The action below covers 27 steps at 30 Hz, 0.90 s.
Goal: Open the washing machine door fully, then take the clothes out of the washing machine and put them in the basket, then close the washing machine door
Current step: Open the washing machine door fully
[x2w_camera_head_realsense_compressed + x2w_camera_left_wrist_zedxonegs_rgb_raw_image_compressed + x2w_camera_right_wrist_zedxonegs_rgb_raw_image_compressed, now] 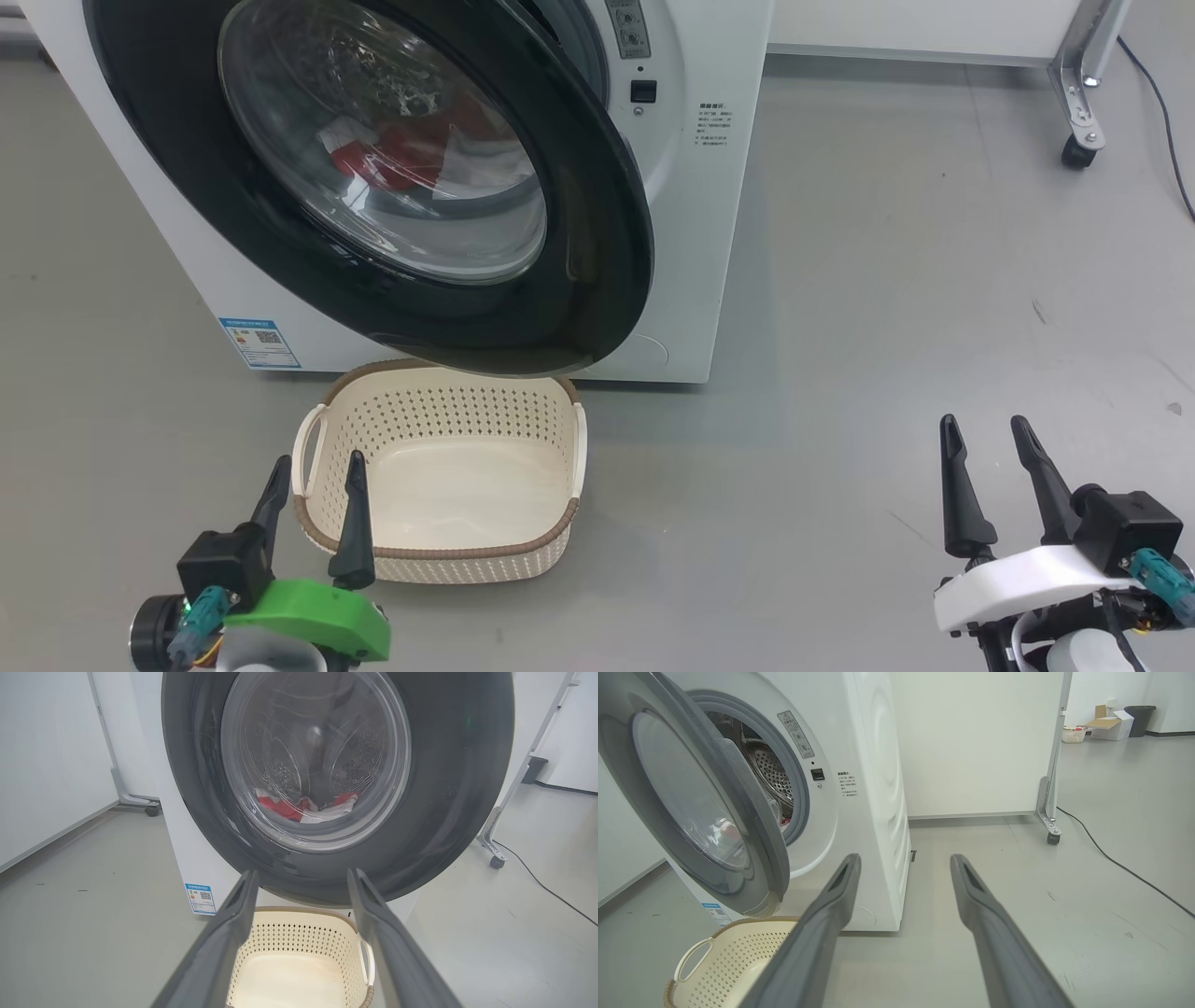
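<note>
The washing machine stands at the back, white and boxy. Its door, black-rimmed with a glass bowl, hangs partly ajar, its free edge swung out over the basket. Red and white clothes show through the glass inside the drum; from the left wrist the clothes lie low in the drum. The cream basket sits empty on the floor below the door. My left gripper is open at the basket's near left corner. My right gripper is open over bare floor to the right, apart from everything.
A wheeled metal frame leg stands at the back right with a black cable trailing on the grey floor. In the right wrist view a white wall panel rises right of the machine.
</note>
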Tool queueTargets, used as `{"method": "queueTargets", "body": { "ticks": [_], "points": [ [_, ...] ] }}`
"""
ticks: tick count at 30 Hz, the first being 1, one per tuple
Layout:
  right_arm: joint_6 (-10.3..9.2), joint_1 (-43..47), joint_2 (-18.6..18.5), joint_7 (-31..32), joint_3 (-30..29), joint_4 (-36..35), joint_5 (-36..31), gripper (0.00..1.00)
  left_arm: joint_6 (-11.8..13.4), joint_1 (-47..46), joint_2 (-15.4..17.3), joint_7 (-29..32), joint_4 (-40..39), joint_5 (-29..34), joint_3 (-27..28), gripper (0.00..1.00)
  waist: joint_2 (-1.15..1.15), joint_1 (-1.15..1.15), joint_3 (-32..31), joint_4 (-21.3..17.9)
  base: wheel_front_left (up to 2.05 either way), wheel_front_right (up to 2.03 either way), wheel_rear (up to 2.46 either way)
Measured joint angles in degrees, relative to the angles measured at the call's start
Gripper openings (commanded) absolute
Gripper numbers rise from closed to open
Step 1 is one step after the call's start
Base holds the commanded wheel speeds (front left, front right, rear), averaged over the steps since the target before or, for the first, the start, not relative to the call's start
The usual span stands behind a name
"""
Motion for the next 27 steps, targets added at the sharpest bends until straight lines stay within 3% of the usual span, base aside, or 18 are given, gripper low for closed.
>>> {"method": "queueTargets", "body": {
  "ticks": [27],
  "points": [
    [-0.13, 2.68, 0.01, 0.00, -0.70, -1.81, -0.21, 1.00, -0.02, 0.00, 0.00, 0.00, 0.04, -0.01, -0.48, 1.00, 0.00, 0.00, -0.35, 0.11, 0.00, 0.00, 0.00]
  ]
}}
